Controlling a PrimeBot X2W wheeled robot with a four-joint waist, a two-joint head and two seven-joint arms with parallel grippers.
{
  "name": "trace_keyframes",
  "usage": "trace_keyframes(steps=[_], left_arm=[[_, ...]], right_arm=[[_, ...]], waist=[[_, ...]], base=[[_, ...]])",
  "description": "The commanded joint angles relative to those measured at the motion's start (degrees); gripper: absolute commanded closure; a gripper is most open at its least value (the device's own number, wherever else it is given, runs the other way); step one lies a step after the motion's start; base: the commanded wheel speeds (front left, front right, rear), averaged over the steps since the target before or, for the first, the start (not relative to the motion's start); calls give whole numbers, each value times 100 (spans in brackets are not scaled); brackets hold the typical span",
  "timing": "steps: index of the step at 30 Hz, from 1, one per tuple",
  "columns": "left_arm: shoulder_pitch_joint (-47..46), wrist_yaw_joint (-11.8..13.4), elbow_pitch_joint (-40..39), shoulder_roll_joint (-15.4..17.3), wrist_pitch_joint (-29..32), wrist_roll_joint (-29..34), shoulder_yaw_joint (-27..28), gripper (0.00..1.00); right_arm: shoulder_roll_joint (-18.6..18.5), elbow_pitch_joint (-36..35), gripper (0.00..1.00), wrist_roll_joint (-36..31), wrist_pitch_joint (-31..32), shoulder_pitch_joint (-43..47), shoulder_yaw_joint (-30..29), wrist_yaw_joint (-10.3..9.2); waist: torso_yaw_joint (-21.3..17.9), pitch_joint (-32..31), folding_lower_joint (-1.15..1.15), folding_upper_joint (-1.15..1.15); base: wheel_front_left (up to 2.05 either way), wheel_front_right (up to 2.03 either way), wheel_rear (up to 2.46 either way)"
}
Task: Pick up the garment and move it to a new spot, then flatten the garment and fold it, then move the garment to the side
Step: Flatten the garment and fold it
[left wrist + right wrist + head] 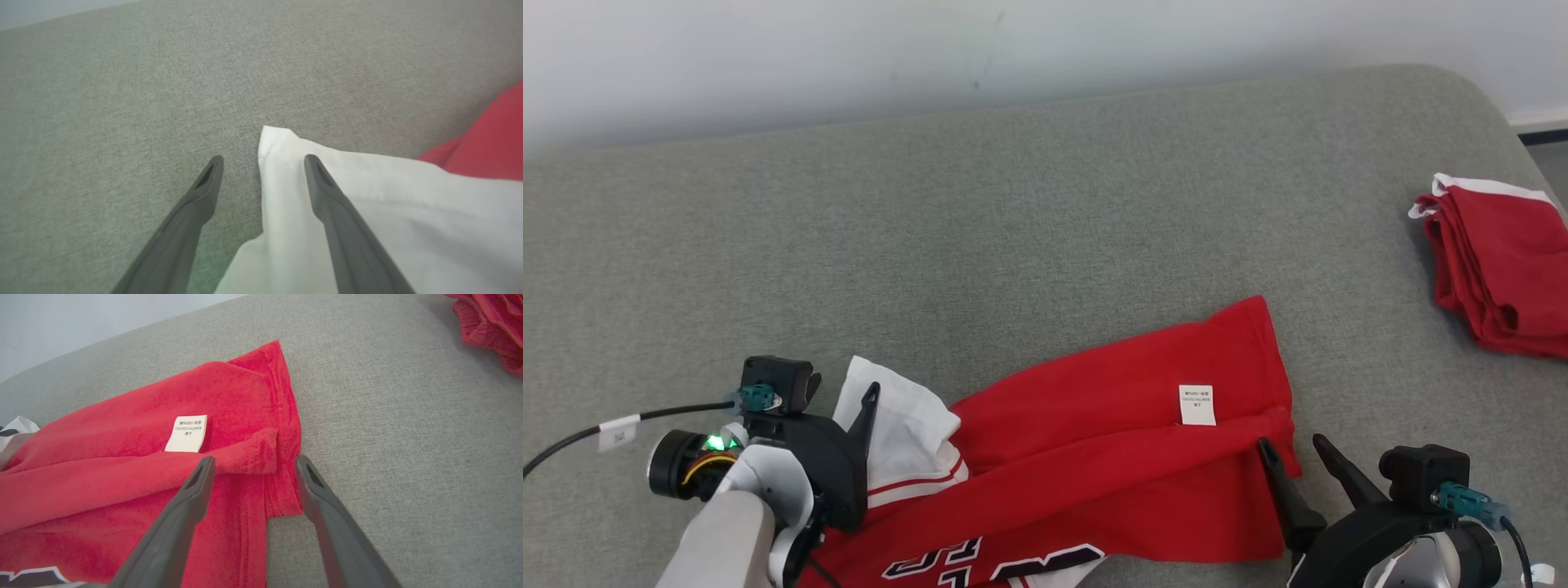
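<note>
A pale wall (849, 49) backs the grey woven padded surface (1013, 204) I work over, and most of that surface lies bare.

At the near left, my left tool (263, 163) stands wide and holds nothing. One finger is over the bare grey weave and the other over the white sleeve (898, 425), so the sleeve's edge sits between them.

That sleeve belongs to the red jersey garment with black-and-white lettering (1094, 408), which stretches along the near edge from left to right. It is rumpled, with a long fold doubled over itself and a small white care label (1197, 404) facing up.

My right tool (254, 461) is also wide and empty, its fingers either side of the garment's right hem corner.

I judge the work to be at an early stage. Nothing is gripped, the cloth is neither flat nor folded, and the move to the side is not yet done. Whether this is already its new spot, I cannot tell.

At the far right lies a folded pile of red cloth with white trim (1503, 269), well apart from the garment. It takes up room on that side. Nothing else stands in my way.
</note>
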Motion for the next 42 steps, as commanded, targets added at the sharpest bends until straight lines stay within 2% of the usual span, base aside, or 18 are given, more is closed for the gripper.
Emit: trace_keyframes(steps=[1, 11, 12, 13, 14, 22, 26, 35, 42], left_arm=[[-69, 13, 14, 43, 15, -52, -4, 0], [-333, 24, 265, 227, 404, -12, -179, 0], [-356, 23, 276, 238, 419, -17, -191, 15], [-373, 22, 297, 245, 477, -29, -215, 62], [-384, 22, 313, 254, 498, -51, -222, 100], [-399, 19, 191, 377, 691, -515, -86, 100], [-351, 15, 33, 541, 726, -611, -106, 100], [-281, 38, -227, 668, 762, -683, -161, 100], [-224, 73, -361, 694, 819, -701, -214, 100]], right_arm=[[15, -13, 0, 15, -33, -55, 2, -14], [40, -36, 0, -1, 136, -228, 207, -14], [47, -45, 0, -21, 186, -240, 212, -14], [55, -47, 0, -44, 264, -246, 219, -14], [67, -54, 0, -56, 348, -249, 218, -14], [156, -387, 0, -208, 1061, -243, 19, -14], [170, -480, 0, -182, 1347, -314, -24, -14], [171, -285, 0, -94, 1514, -576, 63, -15], [171, 2, 0, 70, 1725, -848, -109, -15]], waist=[[-100, 105, -1, -1], [-238, 297, -1, -1], [-249, 309, -1, -1], [-260, 320, -1, -1], [-269, 328, -1, -1], [-317, 357, -1, -1], [-308, 362, -1, -1], [-243, 354, -1, -1], [-215, 356, -1, -1]], base=[[0, 0, 0], [0, 0, 0], [0, 0, 0], [0, 0, 0], [0, 0, 0], [0, 0, 0], [0, 0, 0], [0, 0, 0], [0, 0, 0]])
